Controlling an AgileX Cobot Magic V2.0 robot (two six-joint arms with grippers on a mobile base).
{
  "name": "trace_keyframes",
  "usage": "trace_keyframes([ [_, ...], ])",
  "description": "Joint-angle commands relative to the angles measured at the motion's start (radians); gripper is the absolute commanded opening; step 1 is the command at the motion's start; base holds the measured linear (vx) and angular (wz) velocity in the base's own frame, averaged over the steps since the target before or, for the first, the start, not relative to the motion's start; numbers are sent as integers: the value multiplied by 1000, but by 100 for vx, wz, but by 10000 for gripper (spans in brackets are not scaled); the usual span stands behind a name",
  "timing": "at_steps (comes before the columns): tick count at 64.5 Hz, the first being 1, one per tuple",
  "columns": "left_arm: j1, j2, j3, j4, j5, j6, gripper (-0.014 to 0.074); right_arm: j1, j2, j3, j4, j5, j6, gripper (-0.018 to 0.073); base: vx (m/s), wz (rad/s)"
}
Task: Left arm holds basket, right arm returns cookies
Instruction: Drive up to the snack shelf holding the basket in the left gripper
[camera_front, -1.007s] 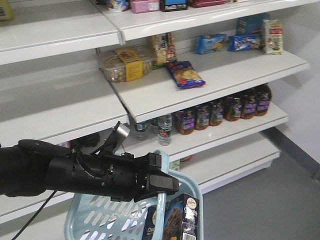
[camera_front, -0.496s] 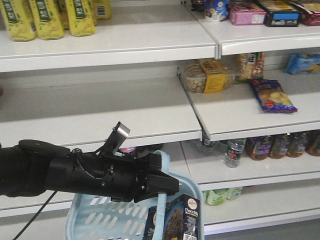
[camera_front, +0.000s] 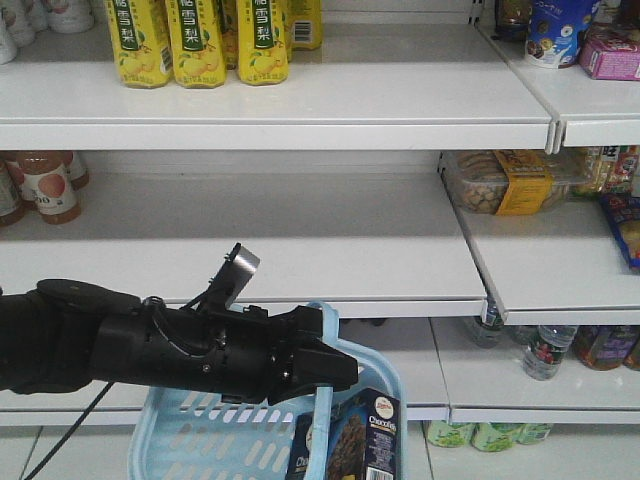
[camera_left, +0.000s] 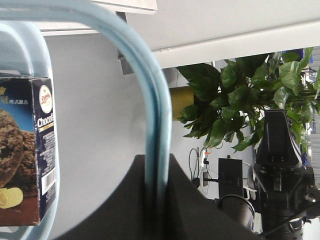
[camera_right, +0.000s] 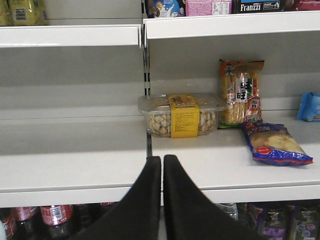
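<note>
Swept left along the shelves (camera_front: 300, 105) since a second ago, bringing yellow bottles (camera_front: 200, 40) overhead. Clamped on the handle (camera_left: 157, 115) of the basket (camera_front: 150, 440) with the left gripper (camera_front: 335, 372), cookies (camera_front: 365, 440) standing inside. Pinched together, empty, at the right gripper (camera_right: 162, 167), facing a clear biscuit tub (camera_right: 182, 116).

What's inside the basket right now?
Two cookie boxes, standing upright at the right end of the basket. The left arm and the frame edge hide the rest of the inside.
</note>
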Motion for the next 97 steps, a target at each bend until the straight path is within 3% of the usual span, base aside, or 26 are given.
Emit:
trace_keyframes([
  [1, -4, -50, -31, -99, 60, -3, -8, -6, -6, 3, 1, -81, -10, -8, 8, 4],
  [97, -4, -50, -31, -99, 60, -3, -8, -6, -6, 3, 1, -81, -10, -8, 8, 1],
])
